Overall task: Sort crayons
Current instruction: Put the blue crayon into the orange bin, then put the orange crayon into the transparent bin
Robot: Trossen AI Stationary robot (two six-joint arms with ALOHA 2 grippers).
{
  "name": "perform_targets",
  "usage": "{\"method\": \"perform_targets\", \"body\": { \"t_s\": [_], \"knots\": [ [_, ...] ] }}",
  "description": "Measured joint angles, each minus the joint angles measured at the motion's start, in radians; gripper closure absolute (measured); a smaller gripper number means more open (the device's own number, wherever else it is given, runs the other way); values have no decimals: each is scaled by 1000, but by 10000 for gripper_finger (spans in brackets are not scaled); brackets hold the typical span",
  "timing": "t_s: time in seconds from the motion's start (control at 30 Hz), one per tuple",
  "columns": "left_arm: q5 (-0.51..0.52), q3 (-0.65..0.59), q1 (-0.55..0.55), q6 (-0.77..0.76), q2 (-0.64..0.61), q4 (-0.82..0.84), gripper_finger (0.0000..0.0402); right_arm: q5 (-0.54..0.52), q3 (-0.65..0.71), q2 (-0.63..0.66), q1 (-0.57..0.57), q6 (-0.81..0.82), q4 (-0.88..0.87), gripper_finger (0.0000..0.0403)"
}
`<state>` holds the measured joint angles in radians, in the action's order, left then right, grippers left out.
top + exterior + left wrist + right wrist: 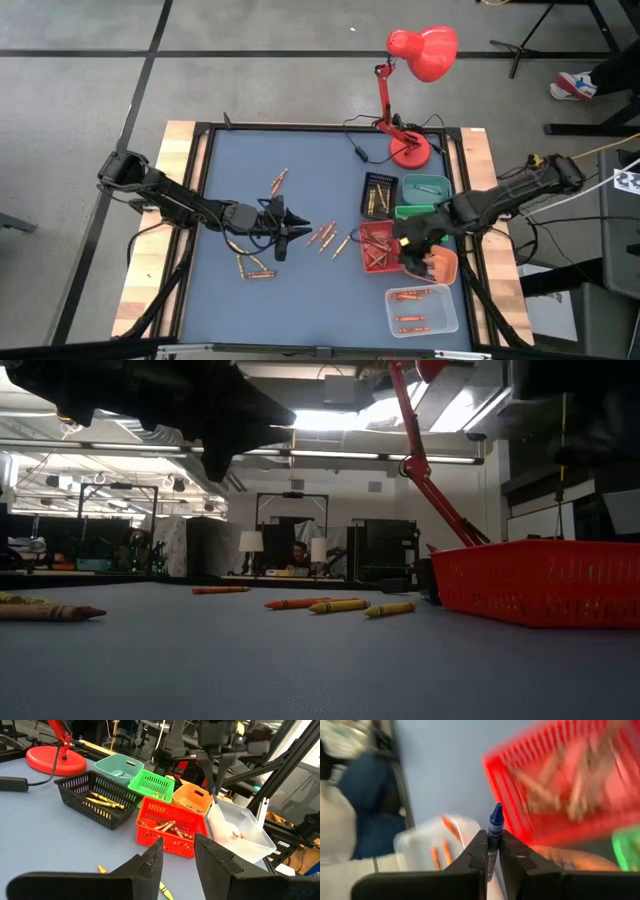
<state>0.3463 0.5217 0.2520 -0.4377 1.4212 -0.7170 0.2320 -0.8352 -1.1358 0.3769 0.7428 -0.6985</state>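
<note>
Loose orange and yellow crayons (322, 236) lie on the blue mat, with more at its left (256, 269) and far side (278, 180). Others lie in the black tray (102, 801), the red tray (167, 827) and the clear tray (412, 296). My left gripper (177, 851) hovers open over the mat's middle with nothing between its fingers. My right gripper (492, 845) hangs above the red and orange trays (443, 266), shut on a blue crayon (495, 822). My right gripper pinches the blue crayon's wrapped shaft (491, 857) between its two fingers. The crayon lies along the fingers, and its pointed tip (496, 812) sticks out past their ends. The fingers slant downward. The crayon is lifted clear, above the trays.
A teal tray (426, 186) and a green tray (414, 211) stand behind the red one. A red desk lamp (410, 150) with its cable stands at the mat's far right. A black frame rims the mat. Bare mat lies near the front left.
</note>
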Motion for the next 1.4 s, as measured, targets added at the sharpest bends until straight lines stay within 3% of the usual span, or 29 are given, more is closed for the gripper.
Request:
{"method": "perform_targets", "body": {
  "t_s": [0.27,0.5,0.63,1.0,1.4],
  "knots": [
    [4,0,0,1,0,1,305,-107,0,0,161,198,-207,375],
    [11,0,0,1,0,1,305,-196,0,0,222,276,-346,375],
    [10,0,0,1,0,1,305,-196,0,0,228,276,-349,366],
    [3,0,0,4,0,6,305,-233,0,0,225,274,-350,280],
    [15,-1,0,5,0,96,305,-326,1,0,225,274,-316,272]
  ]
}}
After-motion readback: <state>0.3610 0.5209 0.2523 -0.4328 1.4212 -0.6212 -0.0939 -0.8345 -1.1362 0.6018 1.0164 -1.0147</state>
